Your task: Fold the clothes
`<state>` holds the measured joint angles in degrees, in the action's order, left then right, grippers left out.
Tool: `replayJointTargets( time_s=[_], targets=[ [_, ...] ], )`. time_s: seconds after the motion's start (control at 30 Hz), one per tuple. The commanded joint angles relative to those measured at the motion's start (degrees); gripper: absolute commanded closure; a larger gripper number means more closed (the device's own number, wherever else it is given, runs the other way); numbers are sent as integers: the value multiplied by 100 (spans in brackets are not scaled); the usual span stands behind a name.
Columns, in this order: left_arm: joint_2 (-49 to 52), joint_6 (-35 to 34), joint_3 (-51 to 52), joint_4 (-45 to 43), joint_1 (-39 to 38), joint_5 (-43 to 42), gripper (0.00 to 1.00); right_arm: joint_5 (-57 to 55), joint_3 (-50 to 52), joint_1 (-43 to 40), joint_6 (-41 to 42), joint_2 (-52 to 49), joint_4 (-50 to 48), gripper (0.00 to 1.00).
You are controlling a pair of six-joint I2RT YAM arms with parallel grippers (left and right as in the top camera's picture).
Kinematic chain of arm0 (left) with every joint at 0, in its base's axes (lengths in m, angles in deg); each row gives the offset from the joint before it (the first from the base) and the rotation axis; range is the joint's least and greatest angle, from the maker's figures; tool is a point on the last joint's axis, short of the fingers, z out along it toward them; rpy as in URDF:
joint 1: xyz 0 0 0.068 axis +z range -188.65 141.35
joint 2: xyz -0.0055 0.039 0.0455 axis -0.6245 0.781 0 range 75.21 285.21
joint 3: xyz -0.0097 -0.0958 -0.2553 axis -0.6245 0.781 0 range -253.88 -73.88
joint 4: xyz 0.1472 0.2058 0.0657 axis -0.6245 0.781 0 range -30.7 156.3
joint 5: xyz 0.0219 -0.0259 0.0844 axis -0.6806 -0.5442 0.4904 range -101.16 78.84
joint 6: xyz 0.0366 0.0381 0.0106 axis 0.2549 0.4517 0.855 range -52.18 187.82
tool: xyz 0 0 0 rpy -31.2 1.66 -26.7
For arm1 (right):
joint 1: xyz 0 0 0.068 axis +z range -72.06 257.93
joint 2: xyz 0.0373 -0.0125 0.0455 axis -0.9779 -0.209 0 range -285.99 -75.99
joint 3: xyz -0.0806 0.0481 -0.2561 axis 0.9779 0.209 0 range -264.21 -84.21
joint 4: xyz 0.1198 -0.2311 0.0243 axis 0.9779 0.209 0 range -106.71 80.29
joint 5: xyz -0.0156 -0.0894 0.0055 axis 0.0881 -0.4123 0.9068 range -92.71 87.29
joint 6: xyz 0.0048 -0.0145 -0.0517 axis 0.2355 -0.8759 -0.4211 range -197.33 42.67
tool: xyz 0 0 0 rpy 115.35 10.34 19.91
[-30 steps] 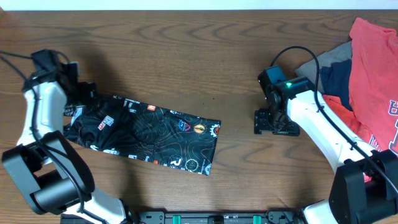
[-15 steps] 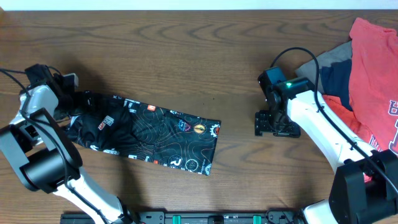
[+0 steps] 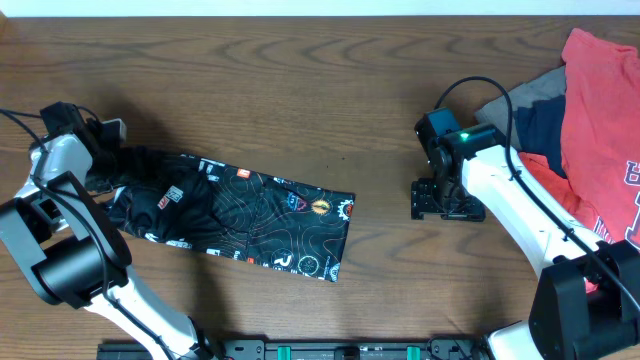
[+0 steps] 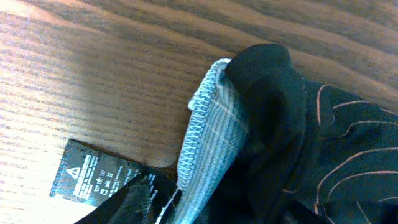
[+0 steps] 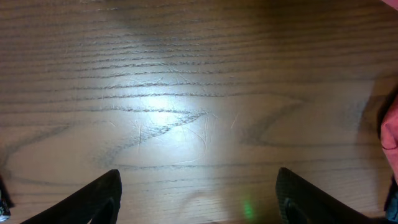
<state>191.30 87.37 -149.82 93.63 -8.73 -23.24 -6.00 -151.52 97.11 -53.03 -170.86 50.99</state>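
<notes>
The black jersey (image 3: pixel 250 215) with orange contour lines and white logos lies folded in a long strip, left of the table's middle. My left gripper (image 3: pixel 112 165) is at its left end, closing on the bunched fabric. The left wrist view shows the jersey's black cloth (image 4: pixel 298 143), a grey-striped inner hem and a black care label (image 4: pixel 87 177); the fingers show dark and blurred at the bottom edge. My right gripper (image 3: pixel 445 198) is open and empty over bare wood, right of the jersey, with both fingertips showing in the right wrist view (image 5: pixel 202 202).
A pile of clothes lies at the right edge: a red T-shirt (image 3: pixel 600 110) over grey (image 3: pixel 525 95) and navy (image 3: pixel 537 130) garments. A bit of red cloth shows at the right wrist view's edge (image 5: pixel 392 124). The table is brown wood (image 3: pixel 300 80).
My left arm has come down and its gripper is closing on the jersey's left end. In the last half second almost nothing moved. The right arm is still.
</notes>
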Motion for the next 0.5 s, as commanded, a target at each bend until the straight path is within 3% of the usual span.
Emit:
replayJointTargets(
  time_s=[0.0, 0.3, 0.47],
  targets=[
    [369, -293, 168, 190, 15, -101, 55, -85, 28, -42, -79, 4, 11, 23],
    [269, -487, 149, 74, 20, -76, 94, -125, 28, -42, -79, 4, 55, 22],
    [98, -490, 144, 79, 17, -74, 94, -125, 28, -42, -79, 4, 55, 23]
  ],
)
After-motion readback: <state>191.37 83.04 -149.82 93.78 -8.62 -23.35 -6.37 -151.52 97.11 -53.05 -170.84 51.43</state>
